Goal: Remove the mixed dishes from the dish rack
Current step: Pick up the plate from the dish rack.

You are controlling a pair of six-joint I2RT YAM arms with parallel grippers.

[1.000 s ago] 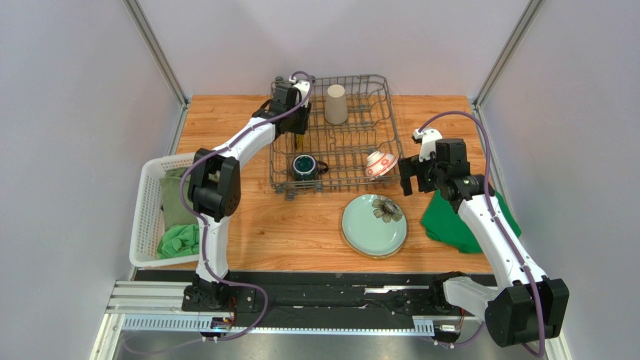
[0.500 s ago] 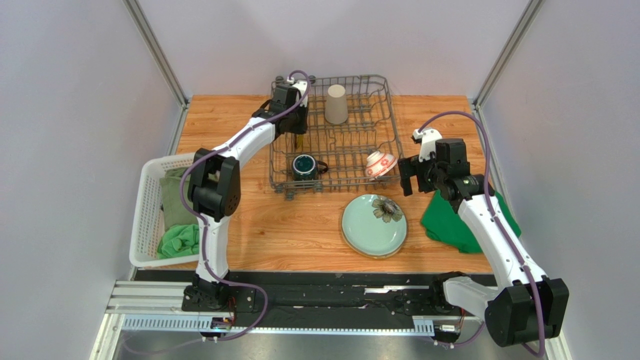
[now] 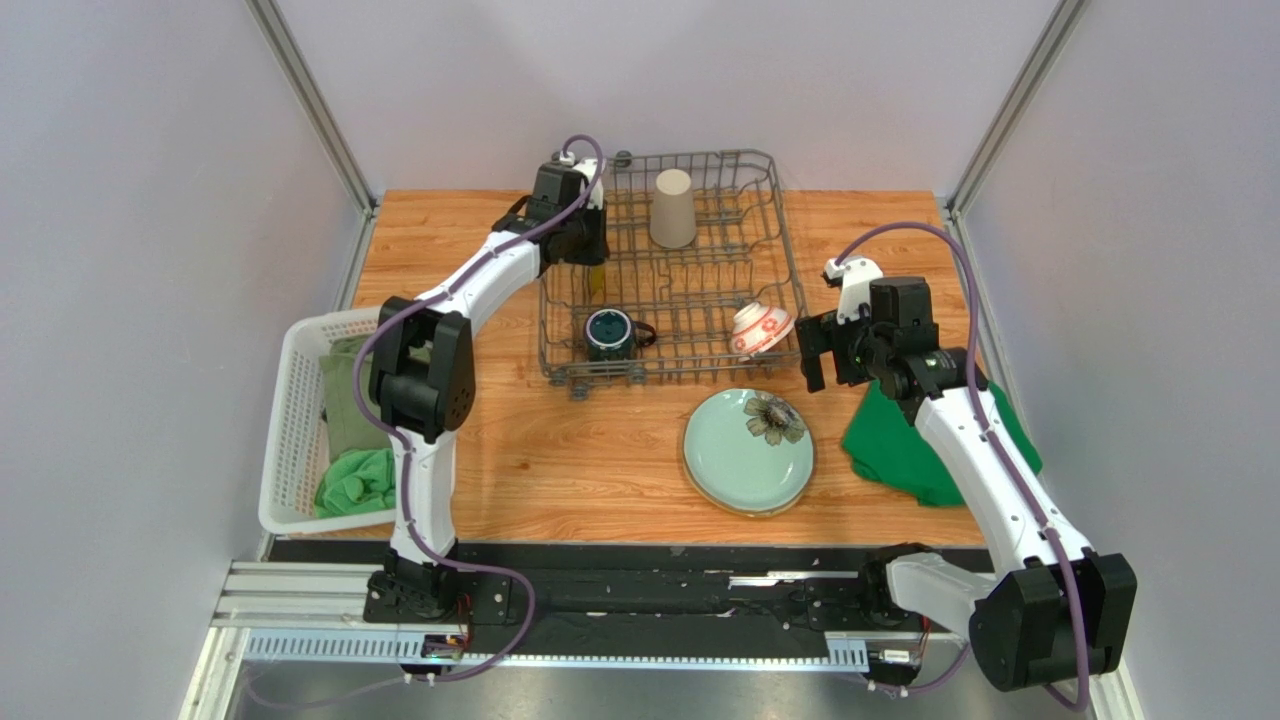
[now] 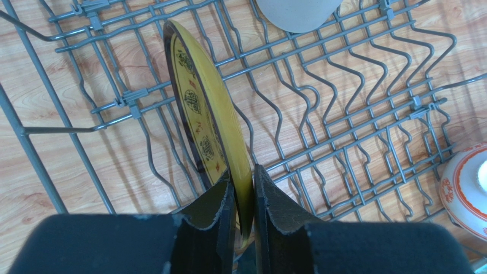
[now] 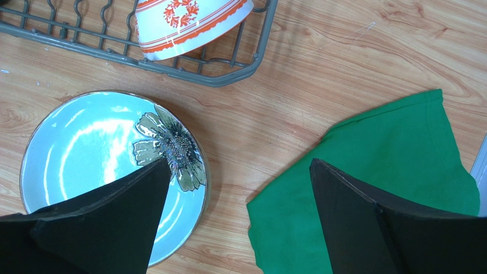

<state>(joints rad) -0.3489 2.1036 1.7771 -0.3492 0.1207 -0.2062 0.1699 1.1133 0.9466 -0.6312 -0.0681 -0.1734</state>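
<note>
the left end effector (image 4: 243, 197) clamped the yellow plate (image 4: 208, 108) by its rim, the one hold on offer, as it stood on edge between tines at the far left corner of the rack (image 3: 699, 293); the right end effector (image 5: 238, 165) gaped empty by the bowl (image 5: 191, 23).

Rack wires (image 4: 132, 97) and mug (image 4: 297, 11) crowd the yellow plate (image 4: 212, 114).

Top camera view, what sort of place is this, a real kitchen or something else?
Probably a robot test cell, not a kitchen: plain grey walls enclose a wooden table, the left arm and right arm are bolted to a metal rail, and the dish rack looks staged.
</note>
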